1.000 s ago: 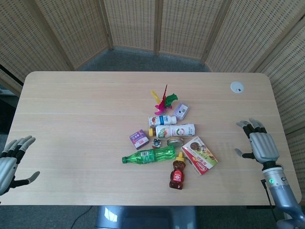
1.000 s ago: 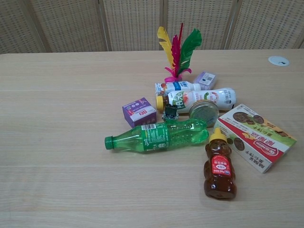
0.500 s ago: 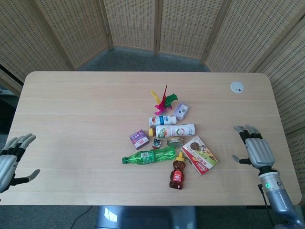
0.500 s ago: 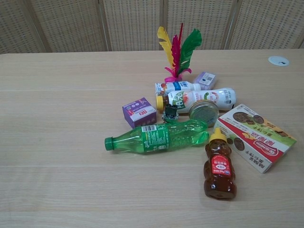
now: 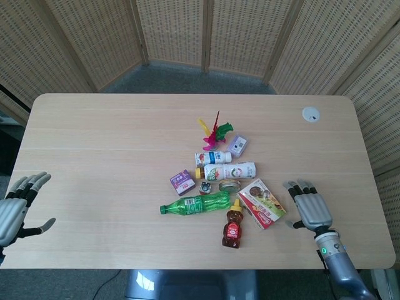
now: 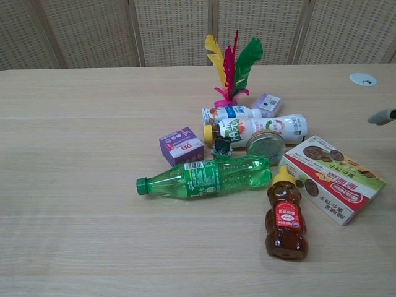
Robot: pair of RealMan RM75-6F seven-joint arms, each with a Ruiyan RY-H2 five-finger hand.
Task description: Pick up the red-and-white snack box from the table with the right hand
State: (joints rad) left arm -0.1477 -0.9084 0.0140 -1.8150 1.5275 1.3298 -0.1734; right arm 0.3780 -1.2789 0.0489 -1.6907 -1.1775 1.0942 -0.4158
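The table (image 5: 94, 144) held two white drink bottles (image 5: 213, 158) (image 5: 230, 170), one green bottle (image 5: 195, 204), one honey bear (image 5: 232, 228), two purple boxes (image 5: 182, 182) (image 5: 238, 145), one red-and-white snack box (image 5: 262, 203), one feather shuttlecock (image 5: 213, 133) and one tin (image 5: 229, 185).

print on labels, none legible

Your head view looks steeply down from high above the near edge, taking in the whole surface (image 5: 94, 125) and the wicker screens (image 5: 206, 31) behind it. Your chest view sits low and close, facing across toward those screens (image 6: 173, 31). Both share the central clutter, including the green bottle (image 5: 195, 204) (image 6: 204, 178) and feather shuttlecock (image 5: 214, 134) (image 6: 230, 68).
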